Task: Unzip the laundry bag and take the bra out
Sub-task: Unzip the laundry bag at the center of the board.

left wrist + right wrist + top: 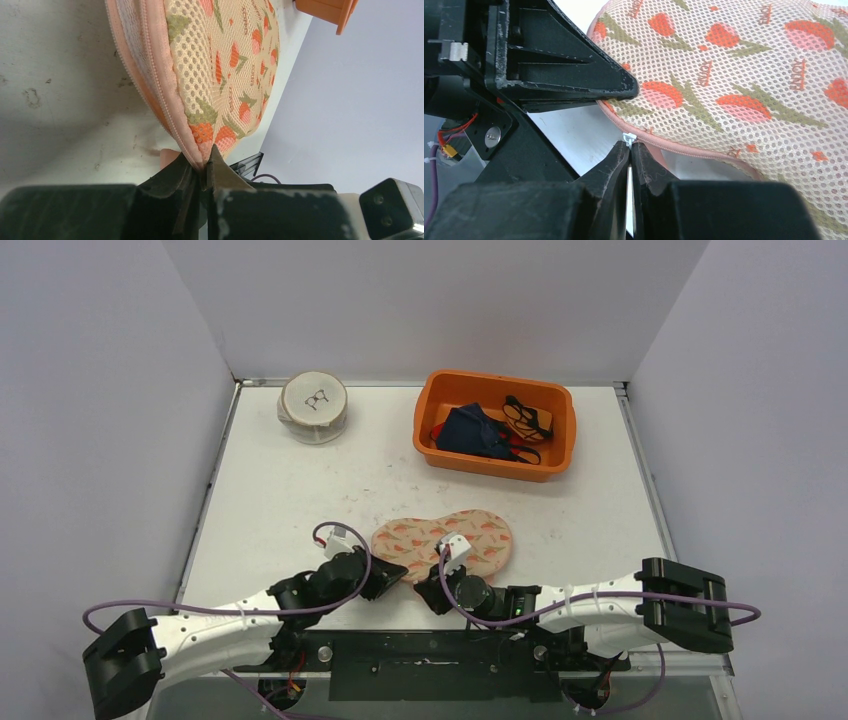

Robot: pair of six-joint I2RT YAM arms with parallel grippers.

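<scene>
Laundry bag (445, 540) first: it lies flat on the counter (300, 490) at the near edge, just ahead of both arm bases. It is a peach mesh pouch printed with red tulips. Your left claw (400, 576) meets its near-left end. In the left wrist view its fingers (170, 184) are pressed together on the bag's pink seam, with the fabric edge nipped right at the tips. Your right claw (420, 591) sits just beside it at the bag's near edge. In the right wrist view its tips are closed on the small pale zipper pull (629, 137) that sticks out from the zipper line. The two claws nearly touch. The zipper looks closed along the stretch you can see. Whether the bra is inside, you cannot tell through the mesh. Well behind, at the far right of the counter, stands an orange tub (423, 425) with dark garments (475, 430) in it. At the far left sits a round white pouch (314, 407).
</scene>
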